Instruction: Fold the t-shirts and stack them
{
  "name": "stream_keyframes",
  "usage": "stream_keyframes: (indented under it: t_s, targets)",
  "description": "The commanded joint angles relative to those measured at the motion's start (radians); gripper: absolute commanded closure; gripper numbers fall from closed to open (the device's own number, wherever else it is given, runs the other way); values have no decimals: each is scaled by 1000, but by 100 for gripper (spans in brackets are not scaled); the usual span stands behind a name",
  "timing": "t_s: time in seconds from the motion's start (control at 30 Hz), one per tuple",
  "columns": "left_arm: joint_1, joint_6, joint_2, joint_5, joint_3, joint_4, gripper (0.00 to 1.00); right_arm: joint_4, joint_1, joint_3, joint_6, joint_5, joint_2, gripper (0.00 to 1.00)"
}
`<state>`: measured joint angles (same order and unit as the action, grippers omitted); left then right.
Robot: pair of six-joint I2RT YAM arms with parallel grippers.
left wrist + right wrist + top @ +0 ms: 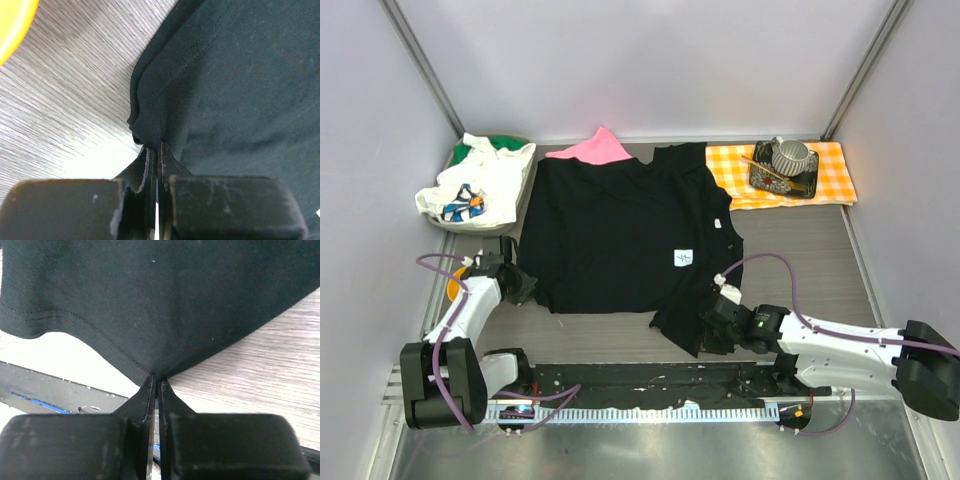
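A grey wood-grain bench [820,260] closed in by pale walls carries the work. The left claw [520,283] is pinched tight on a fold at the near-left edge of the black t-shirt [620,230]. Its wrist view shows the two fingers pressed together with dark cloth bunched between the tips. The right claw [715,325] is closed in the same way on the near-right corner, and its wrist view shows the hem running down into the shut tips.

From both claws the shirt spreads away toward the far wall, lying mostly flat. The edge held between them runs across the bench from left to right. It slants, because the right claw's corner sits closer to the arm bases than the left's. The bulk of the cloth therefore lies beyond both claws, not beside them.

My judgement is that a fold from here would carry this near edge forward over the body, both arms moving together so the edge stays taut.

The pink t-shirt [595,148] shows only as a tip past the black shirt's far edge, well apart from either claw. An orange-and-white checked cloth [835,180] lies at the far right.
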<state>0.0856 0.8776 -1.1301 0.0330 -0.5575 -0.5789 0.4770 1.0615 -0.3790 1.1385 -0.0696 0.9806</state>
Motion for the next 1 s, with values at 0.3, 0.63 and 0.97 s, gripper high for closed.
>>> stream_keyframes:
  t_s: [0.3, 0.63, 0.97]
  targets:
    - [0, -22, 50, -34, -21, 10, 100, 333, 12, -135, -22, -245, -141, 99]
    - [-69, -12, 292, -55, -91, -157, 100, 555, 12, -379, -92, -473, -321, 99]
    - [-76, 29, 483, -42, -162, -309, 100, 749, 12, -531, -17, -614, -427, 99]
